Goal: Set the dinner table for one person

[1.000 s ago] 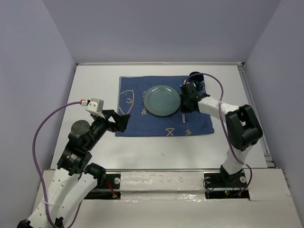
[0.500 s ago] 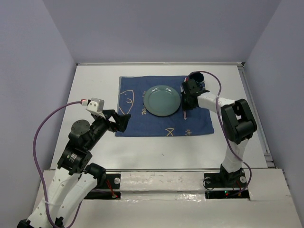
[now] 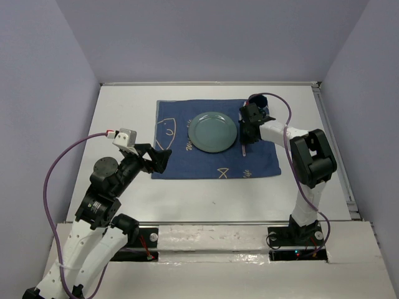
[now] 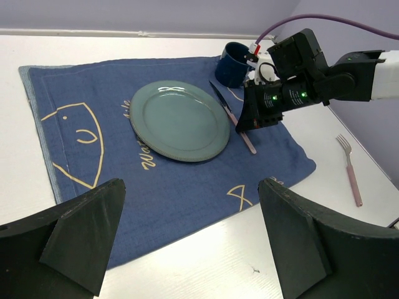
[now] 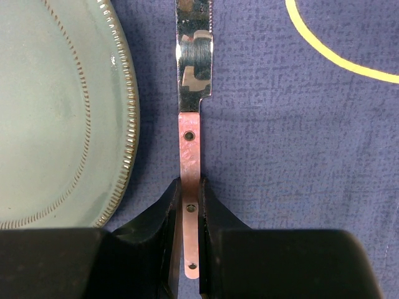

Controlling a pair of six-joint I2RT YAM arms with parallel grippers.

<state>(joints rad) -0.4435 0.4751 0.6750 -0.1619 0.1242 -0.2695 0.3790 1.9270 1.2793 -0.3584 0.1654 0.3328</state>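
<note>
Lying near-to-far just right of the plate point(image 5: 56, 112), the knife point(image 5: 194, 56) is clamped by its pink handle in the right gripper point(image 5: 189, 192).

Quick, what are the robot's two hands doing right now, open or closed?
Left gripper: open, holding nothing.
Right gripper: closed on the knife by its pink handle, beside the plate.

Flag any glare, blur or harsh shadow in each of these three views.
Top external: even, soft light, sharp throughout, only faint shadows. Left wrist: fingers of the left claw are dark and soft-edged; mild sheen on the plate. Right wrist: glare on the knife blade; cloth weave crisp.
</note>
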